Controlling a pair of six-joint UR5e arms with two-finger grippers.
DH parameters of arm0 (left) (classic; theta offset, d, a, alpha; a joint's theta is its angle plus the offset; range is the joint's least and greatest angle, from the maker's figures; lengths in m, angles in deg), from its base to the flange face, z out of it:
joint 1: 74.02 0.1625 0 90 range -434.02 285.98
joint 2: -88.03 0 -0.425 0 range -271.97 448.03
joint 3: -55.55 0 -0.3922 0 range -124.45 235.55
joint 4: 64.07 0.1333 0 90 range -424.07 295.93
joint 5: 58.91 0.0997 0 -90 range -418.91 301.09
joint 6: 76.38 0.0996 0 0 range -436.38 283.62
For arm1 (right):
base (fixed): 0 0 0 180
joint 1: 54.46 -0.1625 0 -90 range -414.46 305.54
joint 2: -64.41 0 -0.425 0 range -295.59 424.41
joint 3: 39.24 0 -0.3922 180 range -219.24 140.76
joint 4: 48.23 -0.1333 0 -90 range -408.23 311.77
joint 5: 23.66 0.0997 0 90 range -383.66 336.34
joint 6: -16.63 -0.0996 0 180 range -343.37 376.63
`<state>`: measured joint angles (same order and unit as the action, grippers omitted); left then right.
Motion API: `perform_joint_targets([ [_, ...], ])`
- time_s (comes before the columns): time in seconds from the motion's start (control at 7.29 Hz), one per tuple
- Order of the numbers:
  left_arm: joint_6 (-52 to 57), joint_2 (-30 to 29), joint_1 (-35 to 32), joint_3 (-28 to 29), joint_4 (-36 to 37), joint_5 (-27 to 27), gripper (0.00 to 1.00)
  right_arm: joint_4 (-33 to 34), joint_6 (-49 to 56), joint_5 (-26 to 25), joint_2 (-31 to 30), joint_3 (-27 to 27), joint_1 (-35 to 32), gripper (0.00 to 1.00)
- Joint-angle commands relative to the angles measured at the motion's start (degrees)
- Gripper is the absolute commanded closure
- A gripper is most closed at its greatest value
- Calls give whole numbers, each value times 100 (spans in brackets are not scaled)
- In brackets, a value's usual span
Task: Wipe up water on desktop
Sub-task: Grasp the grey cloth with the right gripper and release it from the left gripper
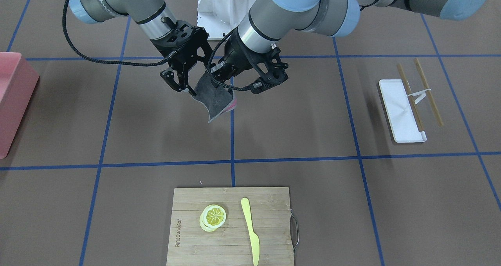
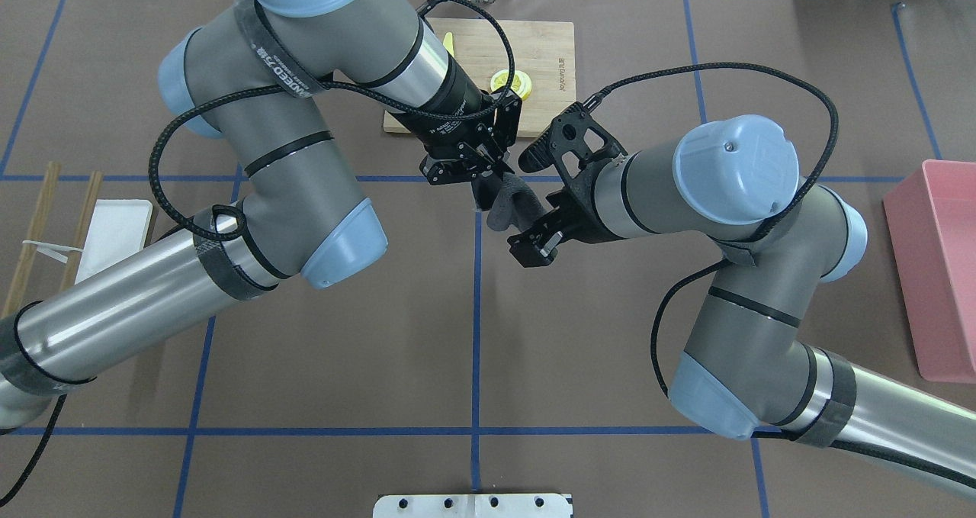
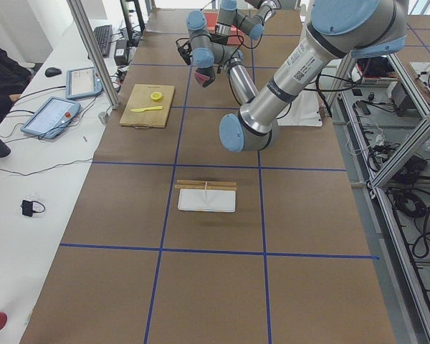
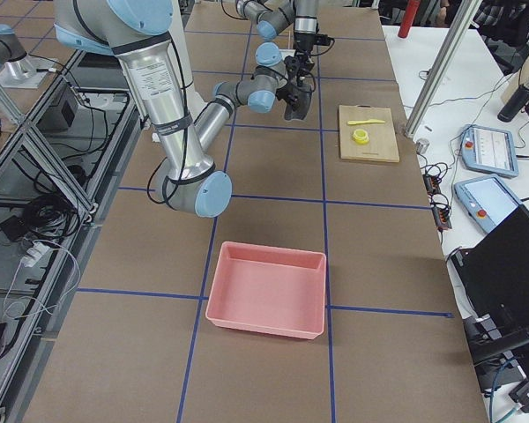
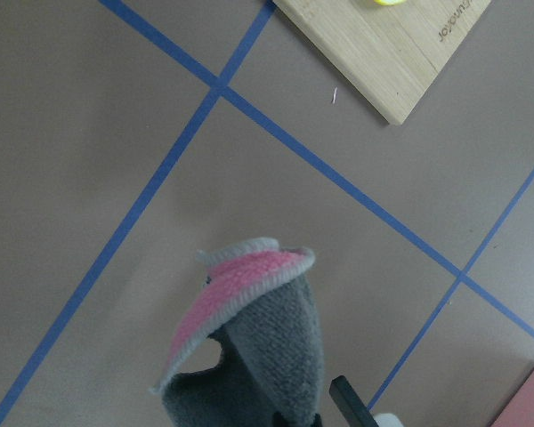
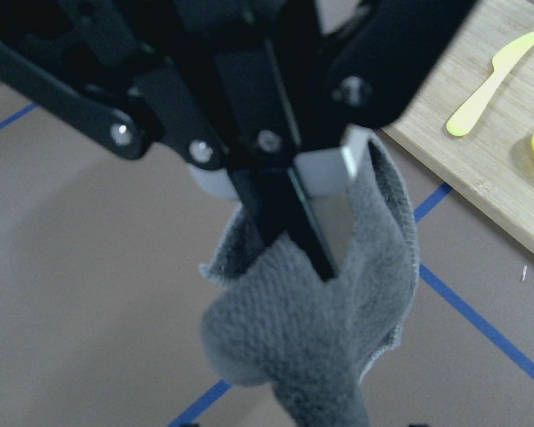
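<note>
A grey cloth with a pink side (image 1: 217,97) hangs above the brown desktop (image 1: 297,117) near the middle blue tape line. My left gripper (image 1: 217,82) is shut on its top edge; the right wrist view shows those black fingers (image 6: 289,209) clamped on the cloth (image 6: 320,338). The cloth also shows in the left wrist view (image 5: 249,356) and the overhead view (image 2: 509,201). My right gripper (image 1: 184,86) is open right beside the cloth, with one finger close to its edge. I see no water on the desktop.
A bamboo cutting board (image 1: 270,203) with a lemon slice (image 1: 213,216) and a yellow knife (image 1: 250,230) lies at the operators' side. A white tray (image 1: 401,111) with chopsticks (image 1: 428,91) is on my left. A pink bin (image 1: 11,97) is on my right.
</note>
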<state>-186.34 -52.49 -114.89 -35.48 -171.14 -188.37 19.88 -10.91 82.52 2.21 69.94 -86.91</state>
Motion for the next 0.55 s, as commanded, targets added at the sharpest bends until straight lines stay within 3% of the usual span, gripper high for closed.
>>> perform_joint_targets([
  [0.0,27,7,0,50,-7,0,100,-95,-120,0,7,-11,20,79],
  [0.14,36,-2,0,77,-15,0,100,-174,-120,0,-2,-20,20,98],
  [0.41,54,-2,0,121,-24,-9,100,-254,-190,-9,-2,-55,37,100],
])
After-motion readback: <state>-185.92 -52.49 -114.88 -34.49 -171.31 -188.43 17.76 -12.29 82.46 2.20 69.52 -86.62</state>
